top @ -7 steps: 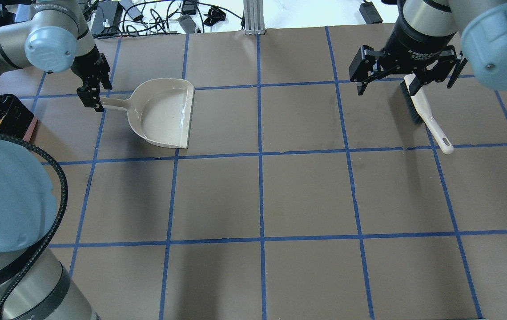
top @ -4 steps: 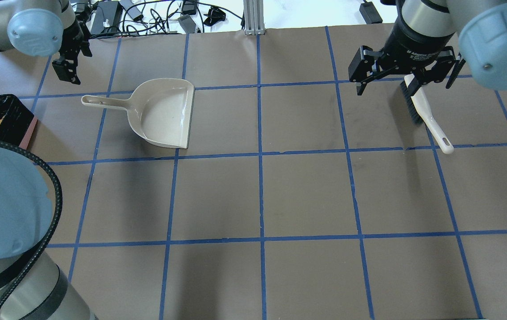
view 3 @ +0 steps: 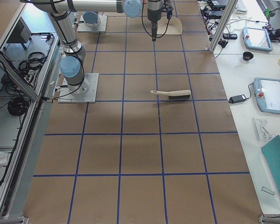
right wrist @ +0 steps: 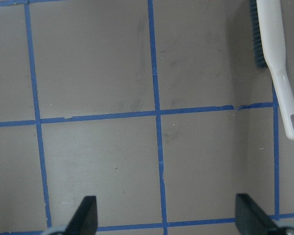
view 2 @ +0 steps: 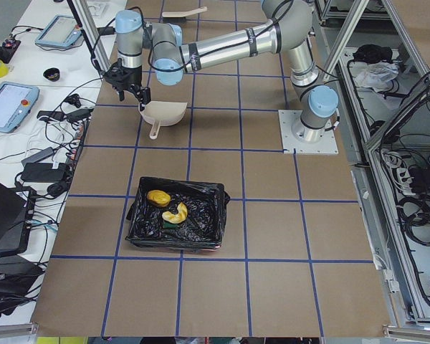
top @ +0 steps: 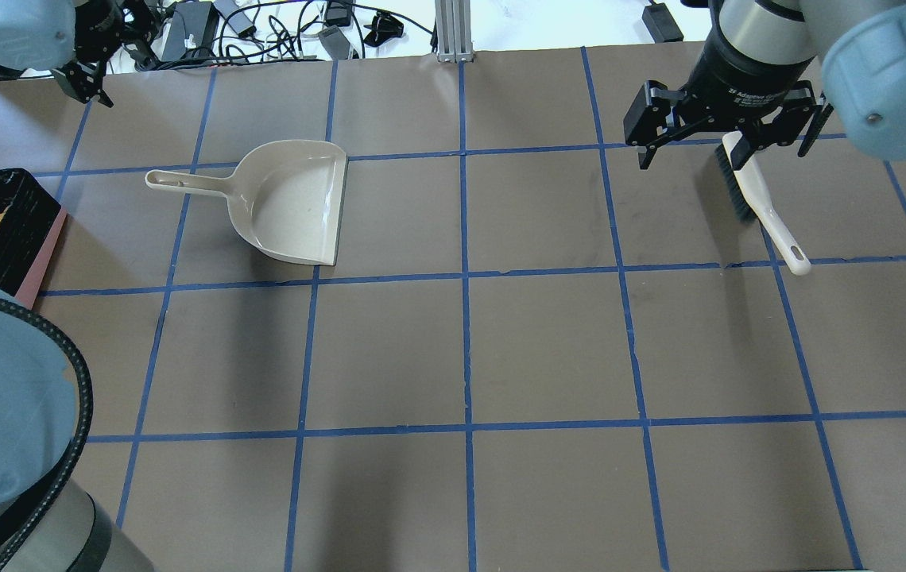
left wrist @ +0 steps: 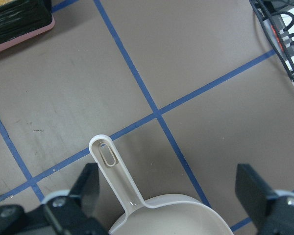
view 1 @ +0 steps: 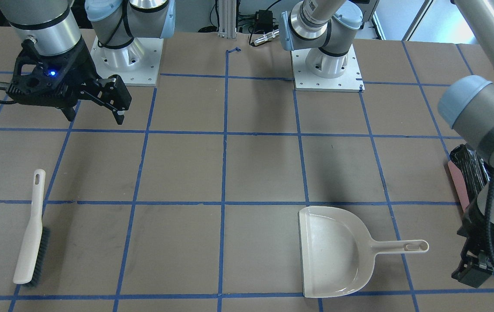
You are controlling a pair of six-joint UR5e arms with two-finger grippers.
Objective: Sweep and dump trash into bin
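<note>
The trash lies inside the bin (view 2: 178, 218): an orange-yellow lump (view 2: 158, 197), a tan croissant piece (view 2: 176, 213) and a green sponge piece (view 2: 170, 223). The bin (top: 4, 222) is pink with a black bag and stands on the table's left side. The beige dustpan (top: 290, 202) rests flat on the table and holds nothing. My left gripper (left wrist: 169, 196) hangs open high above the dustpan handle (left wrist: 112, 171), near the far left corner (top: 87, 86). My right gripper (top: 729, 131) is open above the brush (top: 755, 199), apart from it.
The white brush (view 1: 32, 234) with dark bristles lies on the table on the right side. Cables and power adapters (top: 262, 28) crowd the far edge. Both arm bases (view 1: 327, 65) are bolted to the near side. Blue tape (top: 465, 274) grids the brown table.
My left gripper has come off the dustpan handle and moved up and away toward the far left corner. The dustpan stays put. The right gripper has hardly moved.
</note>
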